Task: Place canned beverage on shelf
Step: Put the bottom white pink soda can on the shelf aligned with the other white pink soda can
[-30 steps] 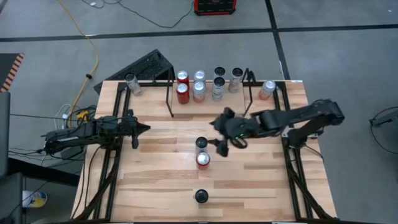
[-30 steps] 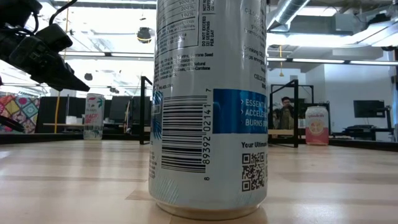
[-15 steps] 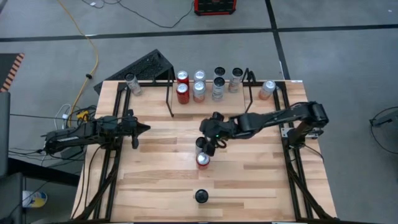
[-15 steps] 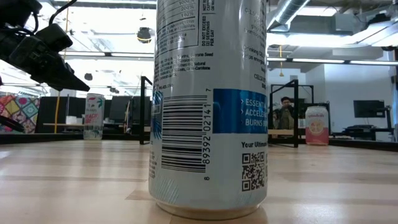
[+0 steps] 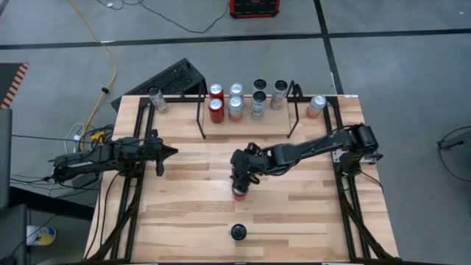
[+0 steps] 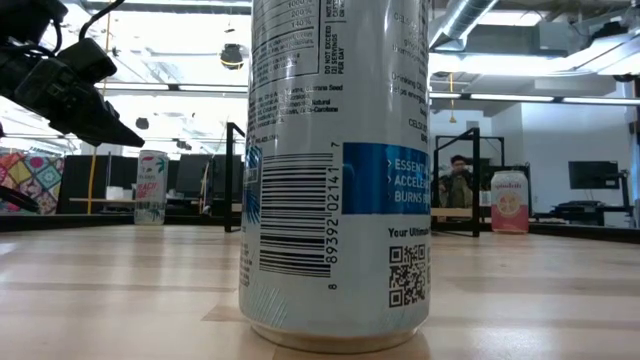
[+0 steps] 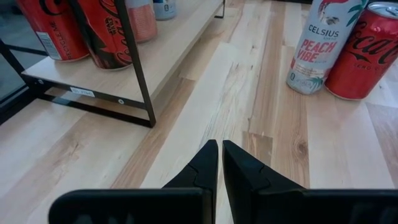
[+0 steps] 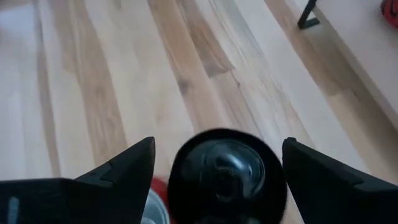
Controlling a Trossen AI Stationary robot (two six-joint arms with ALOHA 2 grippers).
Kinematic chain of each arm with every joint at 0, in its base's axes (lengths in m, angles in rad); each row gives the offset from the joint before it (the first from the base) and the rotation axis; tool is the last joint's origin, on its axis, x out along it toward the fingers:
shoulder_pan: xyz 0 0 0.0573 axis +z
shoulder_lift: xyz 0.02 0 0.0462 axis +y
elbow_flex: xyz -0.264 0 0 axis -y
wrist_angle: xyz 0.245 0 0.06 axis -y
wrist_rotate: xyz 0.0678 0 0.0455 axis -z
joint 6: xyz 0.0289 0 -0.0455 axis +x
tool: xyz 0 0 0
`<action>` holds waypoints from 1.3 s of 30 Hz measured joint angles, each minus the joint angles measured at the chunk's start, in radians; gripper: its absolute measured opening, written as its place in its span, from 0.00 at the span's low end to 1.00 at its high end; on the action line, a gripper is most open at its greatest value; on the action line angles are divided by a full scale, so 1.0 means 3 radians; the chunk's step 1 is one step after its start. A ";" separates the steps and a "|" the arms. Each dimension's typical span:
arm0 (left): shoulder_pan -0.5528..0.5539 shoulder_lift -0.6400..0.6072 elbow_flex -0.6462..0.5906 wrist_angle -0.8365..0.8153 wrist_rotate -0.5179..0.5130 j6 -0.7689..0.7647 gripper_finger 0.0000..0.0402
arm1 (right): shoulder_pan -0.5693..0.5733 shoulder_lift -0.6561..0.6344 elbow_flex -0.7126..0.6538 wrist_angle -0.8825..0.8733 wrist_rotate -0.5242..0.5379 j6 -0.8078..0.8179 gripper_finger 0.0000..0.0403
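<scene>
Two cans stand together at the table's middle: a white Celsius can point(image 7: 318, 45) with a black top point(image 8: 227, 177) and a red cola can point(image 5: 240, 193). My right gripper point(image 5: 241, 175) hangs open above the Celsius can, slanting down, one finger on either side of its top with a gap to each. The shelf point(image 5: 246, 121), a black rod rack at the far edge, holds several upright cans. My left gripper point(image 5: 171, 152) waits shut near the table's left edge, pointing toward the two cans.
A third can point(image 5: 238, 232) stands near the table's front edge and fills the low view point(image 6: 335, 170). Single cans stand outside the shelf at the far left point(image 5: 156, 99) and far right point(image 5: 316, 105). Bare wood lies between the shelf and the middle cans.
My right gripper has moved toward the table's left edge and down, from right of the two middle cans to directly over the black-topped one, which it now hides in the high view. It has stayed open. The cans have not moved.
</scene>
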 joint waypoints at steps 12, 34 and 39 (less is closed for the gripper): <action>-0.0001 -0.0001 0.0000 0.0001 -0.0001 0.0000 0.03 | -0.0012 0.0069 -0.0003 -0.0149 0.0037 0.0186 0.75; 0.0001 -0.0001 0.0000 0.0001 -0.0002 0.0000 0.03 | -0.0014 -0.0502 -0.0004 -0.1103 0.0133 0.0027 0.52; 0.0001 -0.0001 0.0000 0.0000 0.0001 0.0000 0.03 | -0.0014 -0.0708 -0.0004 -0.1400 0.0133 -0.0009 0.52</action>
